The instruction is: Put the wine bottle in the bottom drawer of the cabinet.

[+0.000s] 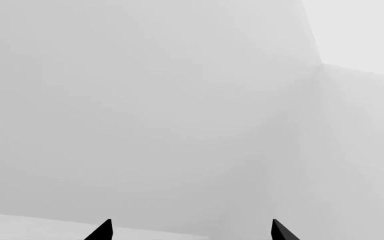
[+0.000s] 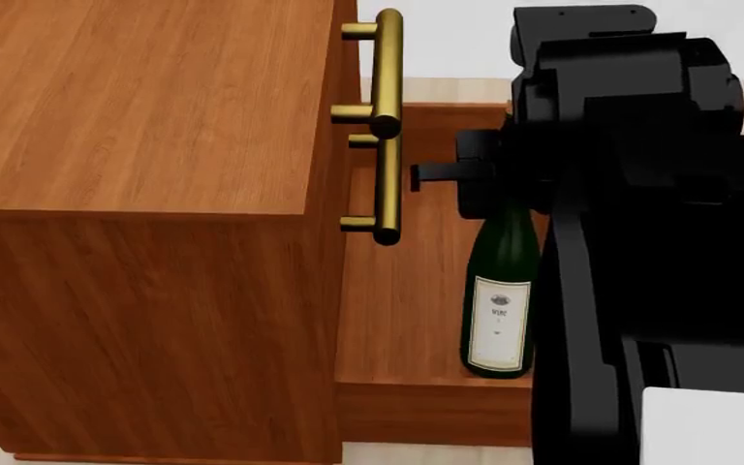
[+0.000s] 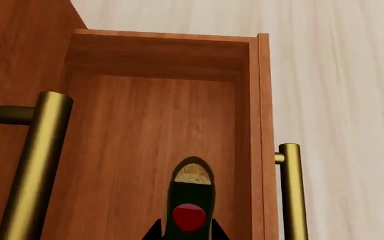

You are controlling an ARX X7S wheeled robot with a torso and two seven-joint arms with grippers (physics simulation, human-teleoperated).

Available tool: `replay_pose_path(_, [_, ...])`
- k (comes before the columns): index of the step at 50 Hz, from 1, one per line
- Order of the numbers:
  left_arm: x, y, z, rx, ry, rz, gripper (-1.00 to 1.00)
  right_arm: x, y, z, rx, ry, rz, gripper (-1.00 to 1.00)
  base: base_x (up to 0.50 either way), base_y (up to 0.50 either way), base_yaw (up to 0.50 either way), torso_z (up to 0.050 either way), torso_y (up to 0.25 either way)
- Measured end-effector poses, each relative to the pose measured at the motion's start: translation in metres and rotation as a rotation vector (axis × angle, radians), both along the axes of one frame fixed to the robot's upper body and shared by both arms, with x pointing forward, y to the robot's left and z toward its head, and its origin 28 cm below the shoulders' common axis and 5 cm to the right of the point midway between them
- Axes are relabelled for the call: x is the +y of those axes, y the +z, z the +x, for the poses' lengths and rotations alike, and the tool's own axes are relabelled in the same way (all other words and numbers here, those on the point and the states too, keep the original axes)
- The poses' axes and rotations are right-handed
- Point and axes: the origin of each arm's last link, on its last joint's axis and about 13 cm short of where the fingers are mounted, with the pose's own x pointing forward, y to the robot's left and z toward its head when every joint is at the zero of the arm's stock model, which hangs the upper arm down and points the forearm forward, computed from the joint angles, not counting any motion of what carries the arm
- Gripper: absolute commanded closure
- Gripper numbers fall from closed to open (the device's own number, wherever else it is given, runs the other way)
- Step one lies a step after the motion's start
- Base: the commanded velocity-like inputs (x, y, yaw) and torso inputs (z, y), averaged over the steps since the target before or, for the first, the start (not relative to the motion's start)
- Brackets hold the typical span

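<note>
Gripping wine bottle [image 2: 500, 291] neck: right fingers [image 3: 213, 233] | upright inside bottom drawer [image 2: 398, 291] | left fingers [image 1: 102, 231] spread

wine bottle [image 2: 499, 300] upright in bottom drawer [image 2: 405, 291]

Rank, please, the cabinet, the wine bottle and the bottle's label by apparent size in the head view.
1. Cabinet, by far the largest, filling the view's left half.
2. Wine bottle, its neck hidden by the right gripper.
3. Label, a small part of the bottle.
</note>
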Motion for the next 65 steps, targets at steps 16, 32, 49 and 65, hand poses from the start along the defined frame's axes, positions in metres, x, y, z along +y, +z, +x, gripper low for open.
replay_pose_path(16, [0.000, 0.000, 0.000, 0.001, 0.002, 0.003, -1.00, -0.002, -0.001, 0.000, -0.001, -0.022, 0.017, 1.00, 0.00, 0.00, 0.00, 0.000, -0.001])
replay_pose_path(32, [0.000, -0.001, 0.000, 0.005, 0.005, 0.007, -1.00, -0.002, -0.004, 0.001, -0.014, -0.061, 0.033, 1.00, 0.00, 0.00, 0.00, 0.000, -0.003])
replay_pose_path(49, [0.000, 0.000, 0.000, 0.003, 0.007, 0.008, -1.00, -0.001, -0.004, 0.001, -0.017, -0.069, 0.036, 1.00, 0.00, 0.00, 0.00, 0.000, -0.002])
replay_pose_path(65, [-0.001, 0.000, 0.000, 0.016, 0.026, 0.025, -1.00, -0.002, 0.008, 0.002, -0.056, -0.072, 0.041, 1.00, 0.00, 0.00, 0.00, 0.000, -0.092])
